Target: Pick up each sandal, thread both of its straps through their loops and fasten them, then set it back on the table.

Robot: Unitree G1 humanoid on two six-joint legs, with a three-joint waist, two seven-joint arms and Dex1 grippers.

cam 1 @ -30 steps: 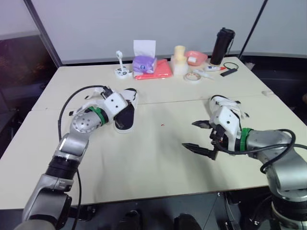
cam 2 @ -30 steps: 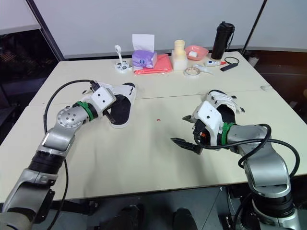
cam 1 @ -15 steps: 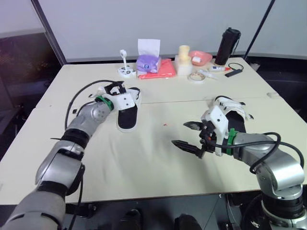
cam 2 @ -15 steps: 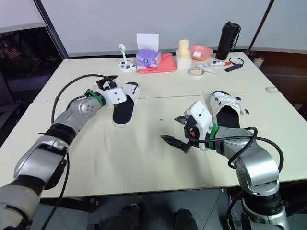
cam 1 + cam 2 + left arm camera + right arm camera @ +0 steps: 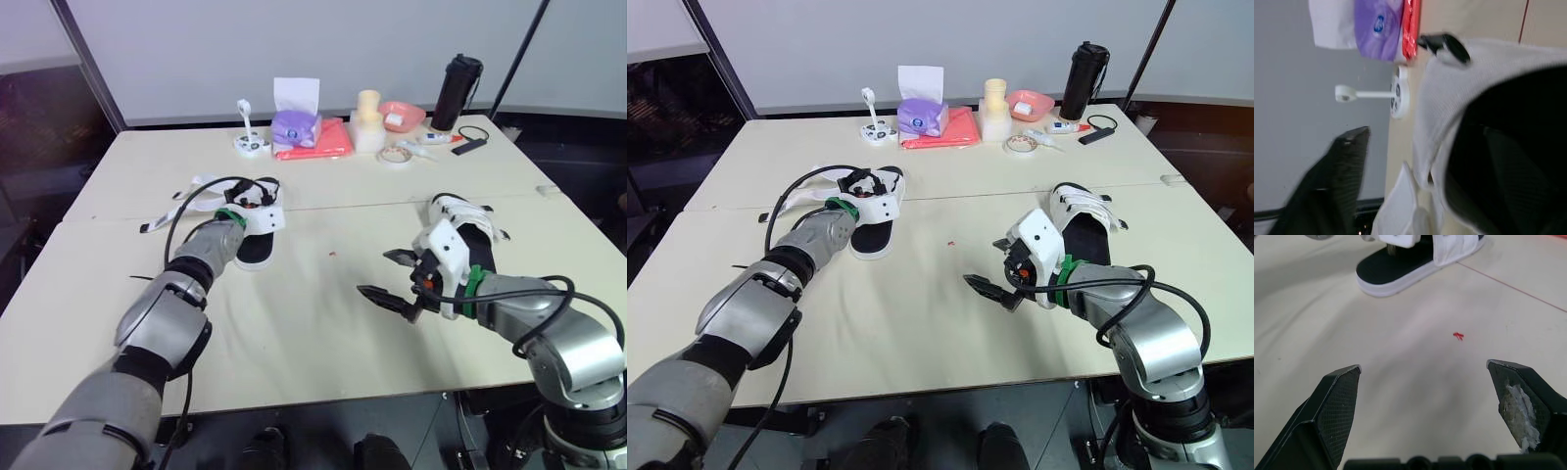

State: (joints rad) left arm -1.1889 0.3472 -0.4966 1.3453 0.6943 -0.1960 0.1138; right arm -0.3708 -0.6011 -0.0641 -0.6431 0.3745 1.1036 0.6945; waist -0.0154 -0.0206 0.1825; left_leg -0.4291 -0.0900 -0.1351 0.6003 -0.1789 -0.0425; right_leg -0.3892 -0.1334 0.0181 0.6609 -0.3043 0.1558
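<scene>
A black-soled sandal with white straps [image 5: 257, 245] lies left of the table's middle. My left gripper [image 5: 257, 196] reaches over its strap end and stands open; in the left wrist view one finger [image 5: 1347, 186] sits beside the white strap [image 5: 1449, 88] and the black footbed. A second sandal [image 5: 472, 230] lies on the right, just behind my right wrist. My right gripper [image 5: 382, 274] hovers low over bare table near the middle, wide open with nothing in it. The right wrist view looks between its fingertips [image 5: 1342, 396] toward the left sandal [image 5: 1400, 269].
Along the far edge stand a purple tissue pack [image 5: 294, 127], a red cloth [image 5: 318, 145], a cream bottle [image 5: 367, 122], a pink bowl [image 5: 402, 116], a tape roll [image 5: 394, 157] and a black flask [image 5: 455, 93]. A loose white strap [image 5: 181, 201] lies left of the sandal.
My left arm has stretched forward, carrying its gripper from the sandal's side to its strap end. The right gripper stayed open and drifted slightly left. The camera also shifted.
</scene>
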